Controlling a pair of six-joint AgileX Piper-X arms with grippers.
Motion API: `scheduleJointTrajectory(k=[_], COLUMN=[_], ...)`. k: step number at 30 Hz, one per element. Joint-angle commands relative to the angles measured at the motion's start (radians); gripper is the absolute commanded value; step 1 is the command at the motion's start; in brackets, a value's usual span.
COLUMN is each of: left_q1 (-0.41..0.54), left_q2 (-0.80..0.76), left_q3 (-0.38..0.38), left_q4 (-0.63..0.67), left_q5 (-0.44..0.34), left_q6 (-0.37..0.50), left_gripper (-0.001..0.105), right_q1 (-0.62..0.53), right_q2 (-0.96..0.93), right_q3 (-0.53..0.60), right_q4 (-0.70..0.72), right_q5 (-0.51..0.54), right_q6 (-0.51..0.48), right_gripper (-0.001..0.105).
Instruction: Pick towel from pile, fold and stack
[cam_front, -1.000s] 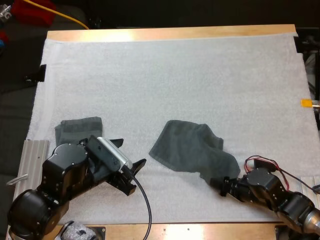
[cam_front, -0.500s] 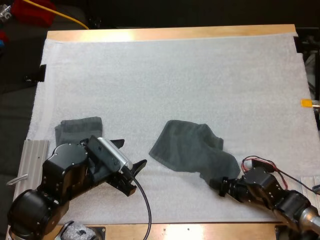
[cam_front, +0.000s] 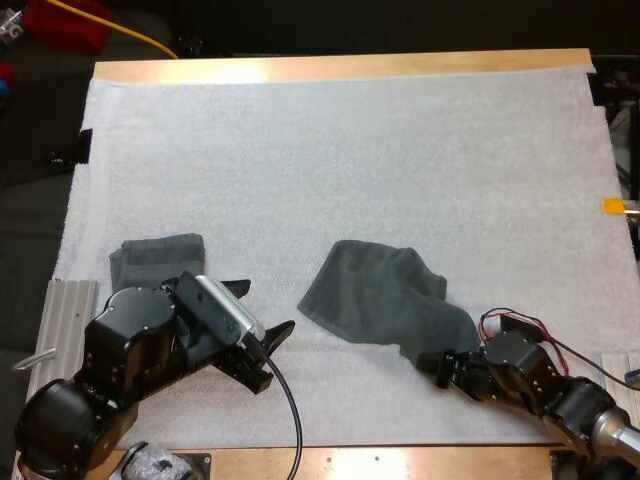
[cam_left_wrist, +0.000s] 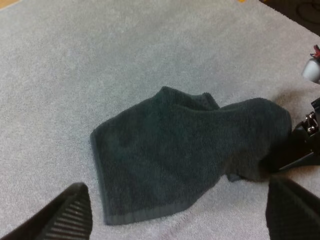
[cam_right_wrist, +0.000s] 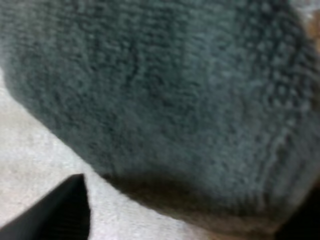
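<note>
A crumpled dark grey-green towel lies on the white mat near the middle front. At its near right corner sits my right gripper, low on the mat and open. In the right wrist view its fingers stand wide apart with the towel's thick edge close in front of them. My left gripper hovers open to the left of this towel, with the towel ahead of its spread fingers. A folded towel lies at the front left, partly hidden by my left arm.
The white mat stretches wide and bare behind the towels. A ribbed metal plate lies at the table's left front edge. The other arm's gripper touches the towel's corner in the left wrist view.
My right gripper has crept left along the mat toward the crumpled towel's near right corner. The left arm and both towels have stayed put.
</note>
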Motion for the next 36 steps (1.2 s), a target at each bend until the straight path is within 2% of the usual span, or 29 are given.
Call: scheduleJointTrajectory(k=[1, 2, 7, 9, 11, 13, 16, 27, 36], left_q1=[-0.003, -0.003, -0.003, -0.003, -0.003, -0.003, -0.003, -0.003, -0.003], left_q2=[-0.002, -0.002, -0.002, -0.002, -0.002, -0.002, -0.002, 0.029, 0.207], left_q3=[-0.004, -0.004, -0.004, -0.004, -0.004, -0.004, -0.004, 0.067, 0.100], left_q4=[-0.007, -0.007, -0.007, -0.007, -0.007, -0.007, -0.007, -0.008, -0.069], left_q5=[0.007, 0.007, 0.007, 0.007, 0.007, 0.007, 0.007, 0.007, 0.007], left_q6=[-0.009, -0.009, -0.009, -0.009, -0.009, -0.009, -0.009, -0.009, -0.008], left_gripper=[0.070, 0.070, 0.070, 0.070, 0.070, 0.070, 0.070, 0.070, 0.070], right_q1=[0.001, 0.001, 0.001, 0.001, 0.001, 0.001, 0.001, 0.001, 0.001], right_q2=[0.001, 0.001, 0.001, -0.001, -0.001, -0.001, -0.001, -0.024, -0.072], right_q3=[-0.001, -0.001, -0.001, -0.001, -0.001, -0.001, -0.001, -0.001, -0.001], right_q4=[0.017, 0.024, 0.025, 0.025, 0.025, 0.025, 0.025, 0.027, 0.054], right_q5=[-0.012, -0.016, -0.016, -0.014, -0.014, -0.021, -0.035, -0.120, -0.127], right_q6=[0.002, 0.002, 0.002, 0.002, 0.002, 0.002, 0.002, 0.011, 0.023], right_gripper=[0.053, 0.050, 0.046, 0.038, 0.020, 0.009, 0.001, 0.001, 0.001])
